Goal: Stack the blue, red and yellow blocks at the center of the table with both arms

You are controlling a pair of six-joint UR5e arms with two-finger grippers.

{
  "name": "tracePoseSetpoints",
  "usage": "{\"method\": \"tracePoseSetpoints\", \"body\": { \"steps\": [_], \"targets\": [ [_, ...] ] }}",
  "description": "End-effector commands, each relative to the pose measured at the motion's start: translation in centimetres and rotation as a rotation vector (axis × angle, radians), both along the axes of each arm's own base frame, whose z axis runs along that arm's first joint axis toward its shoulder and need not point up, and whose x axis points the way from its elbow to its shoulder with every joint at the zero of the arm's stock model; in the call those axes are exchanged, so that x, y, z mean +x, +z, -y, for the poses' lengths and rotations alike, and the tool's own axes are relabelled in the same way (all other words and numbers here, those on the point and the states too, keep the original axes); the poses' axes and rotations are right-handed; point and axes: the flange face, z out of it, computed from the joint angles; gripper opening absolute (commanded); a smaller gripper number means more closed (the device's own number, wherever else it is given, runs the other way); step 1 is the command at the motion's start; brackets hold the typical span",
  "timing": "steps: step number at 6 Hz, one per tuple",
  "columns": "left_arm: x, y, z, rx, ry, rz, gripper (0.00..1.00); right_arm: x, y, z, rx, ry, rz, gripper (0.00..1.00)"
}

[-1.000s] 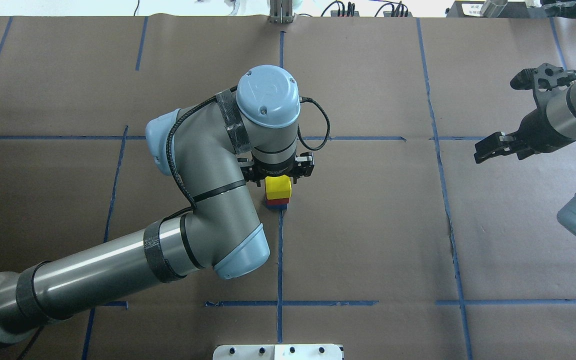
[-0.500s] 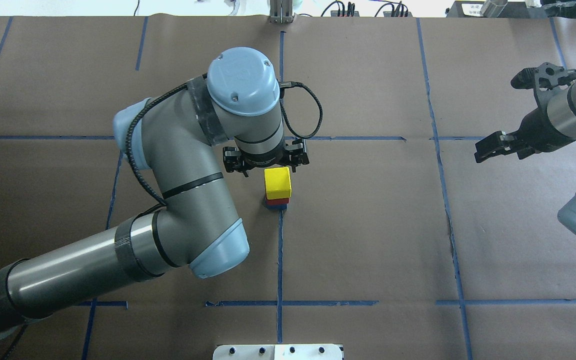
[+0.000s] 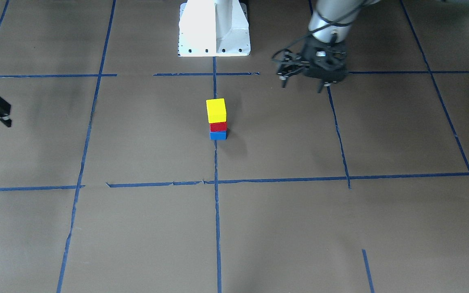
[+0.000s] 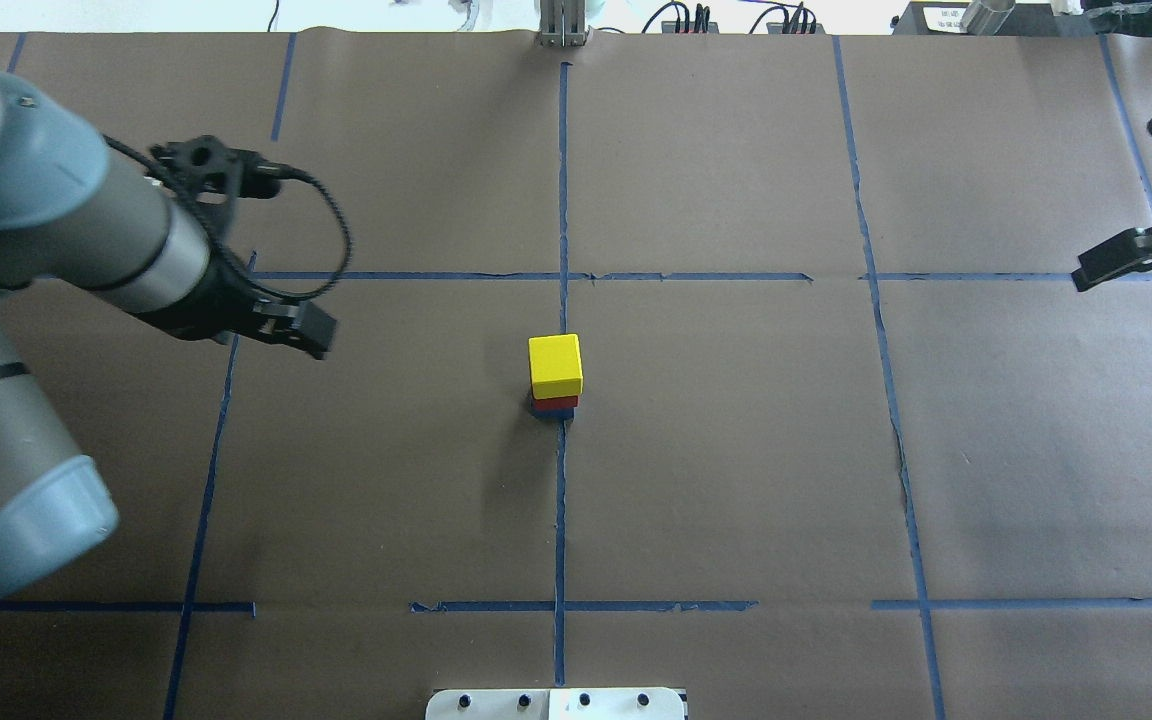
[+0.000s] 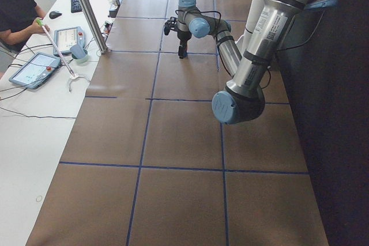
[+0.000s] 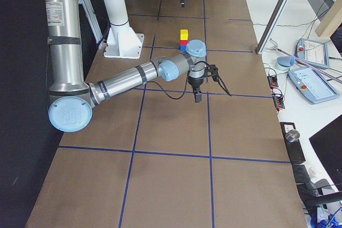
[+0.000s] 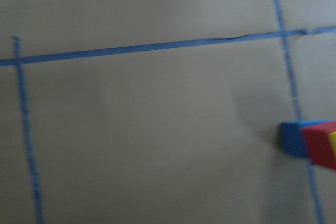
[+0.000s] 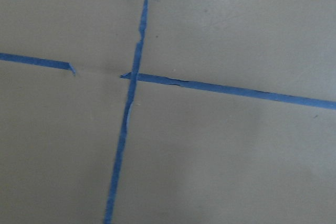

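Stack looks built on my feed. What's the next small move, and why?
Probably just park the left gripper farther out; no grasp seems needed. The yellow block sits on the red block, on the blue block, at the table's centre, and the right gripper is clear too.

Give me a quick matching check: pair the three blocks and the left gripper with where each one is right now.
Column one:
1. yellow block
2. red block
3. blue block
4. left gripper

Column two:
A. underneath the other two blocks
B. off to one side, touching no block
C. on top of the other two blocks
D. between the other two blocks

Pairs: 1-C, 2-D, 3-A, 4-B
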Motion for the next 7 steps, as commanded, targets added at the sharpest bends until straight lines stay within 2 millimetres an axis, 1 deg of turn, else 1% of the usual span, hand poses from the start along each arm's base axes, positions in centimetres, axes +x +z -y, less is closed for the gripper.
{"method": "tracePoseSetpoints", "body": {
  "steps": [1,2,3,4,5,6,7],
  "targets": [
    [-11.4,10.3,1.4,0.071,0.119,0.099,1.00,8.1,3.1,0.0,-0.007,-0.059,0.001,1.00],
    [-16.9,14.8,1.3,0.083,0.152,0.132,1.00,12.5,4.2,-0.6,-0.002,-0.084,-0.015,1.00],
    [-21.9,19.7,1.4,0.039,0.184,0.071,1.00,15.6,5.5,-1.9,-0.011,-0.109,-0.013,1.00],
    [-28.8,25.2,2.9,0.057,0.192,-0.031,1.00,16.3,7.0,-3.1,-0.022,-0.127,-0.012,1.00],
    [-31.9,28.7,1.3,0.056,0.192,-0.026,1.00,16.4,8.3,-3.9,-0.040,-0.129,-0.012,1.00],
    [-35.7,31.6,0.1,-0.016,0.103,-0.028,1.00,18.1,8.6,-5.0,-0.033,-0.114,-0.010,1.00],
    [-35.9,32.1,-0.2,-0.038,0.093,-0.026,1.00,18.8,10.4,-6.9,-0.047,-0.120,-0.010,1.00]
  ]
}}
